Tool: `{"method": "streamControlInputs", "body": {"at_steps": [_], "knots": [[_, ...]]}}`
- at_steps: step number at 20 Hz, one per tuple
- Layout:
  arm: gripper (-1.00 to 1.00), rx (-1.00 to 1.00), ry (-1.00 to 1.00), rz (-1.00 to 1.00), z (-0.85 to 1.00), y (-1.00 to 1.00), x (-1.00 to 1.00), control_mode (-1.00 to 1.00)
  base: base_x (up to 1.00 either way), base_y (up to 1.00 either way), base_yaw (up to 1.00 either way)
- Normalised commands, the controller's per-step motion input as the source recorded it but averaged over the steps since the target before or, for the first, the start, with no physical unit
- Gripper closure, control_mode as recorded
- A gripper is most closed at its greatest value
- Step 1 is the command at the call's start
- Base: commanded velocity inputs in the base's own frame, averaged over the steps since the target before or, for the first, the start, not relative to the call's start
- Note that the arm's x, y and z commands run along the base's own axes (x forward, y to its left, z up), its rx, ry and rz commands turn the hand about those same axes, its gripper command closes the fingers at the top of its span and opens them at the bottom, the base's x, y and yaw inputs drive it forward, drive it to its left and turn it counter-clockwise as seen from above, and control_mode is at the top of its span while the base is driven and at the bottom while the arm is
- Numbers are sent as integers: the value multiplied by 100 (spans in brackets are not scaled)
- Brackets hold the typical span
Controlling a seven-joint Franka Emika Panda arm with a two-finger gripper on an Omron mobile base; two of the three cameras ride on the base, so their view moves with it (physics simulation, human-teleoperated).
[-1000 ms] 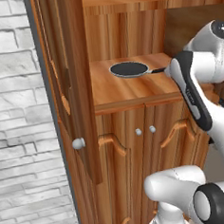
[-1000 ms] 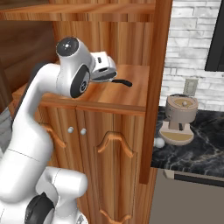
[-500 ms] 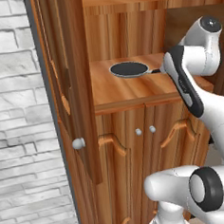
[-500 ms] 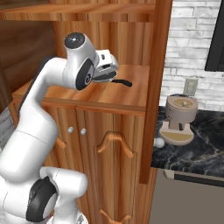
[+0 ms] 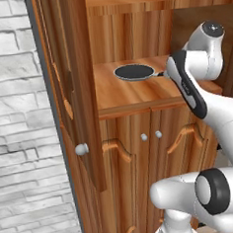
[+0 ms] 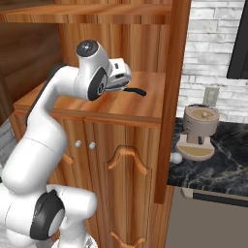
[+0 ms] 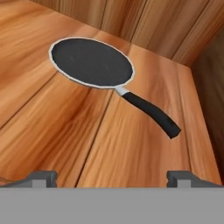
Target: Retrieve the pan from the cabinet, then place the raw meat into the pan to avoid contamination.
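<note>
Since the earlier frames the arm's upper joints have swung and risen over the shelf, while the pan has stayed put. Nearest, the claw (image 7: 112, 177) hangs released, jaws spread wide and empty, short of the dark handle (image 7: 151, 113). Beyond it the pan (image 5: 134, 72) lies flat on the open shelf (image 5: 126, 93) of the cabinet (image 6: 128, 160). Retrieval is in hand; next, I judge, the claw must advance, straddle the handle and clench.
</note>
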Motion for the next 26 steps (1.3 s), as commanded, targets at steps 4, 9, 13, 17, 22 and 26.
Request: {"method": "streamControlInputs", "body": {"at_steps": [4, 9, 13, 17, 22, 26], "knots": [[-100, 0, 0, 0, -17, -11, 21, -100, 0, 0, 0], [-100, 0, 4, 2, -11, -19, 28, -100, 0, 0, 0], [-100, 0, 4, 4, -5, -23, 25, -100, 0, 0, 0], [-100, 0, 6, 3, -7, -19, 28, -100, 0, 0, 0], [-100, 0, 8, 2, -13, -12, 30, -100, 0, 0, 0], [-100, 0, 6, 2, -18, -8, 31, -100, 0, 0, 0]]}}
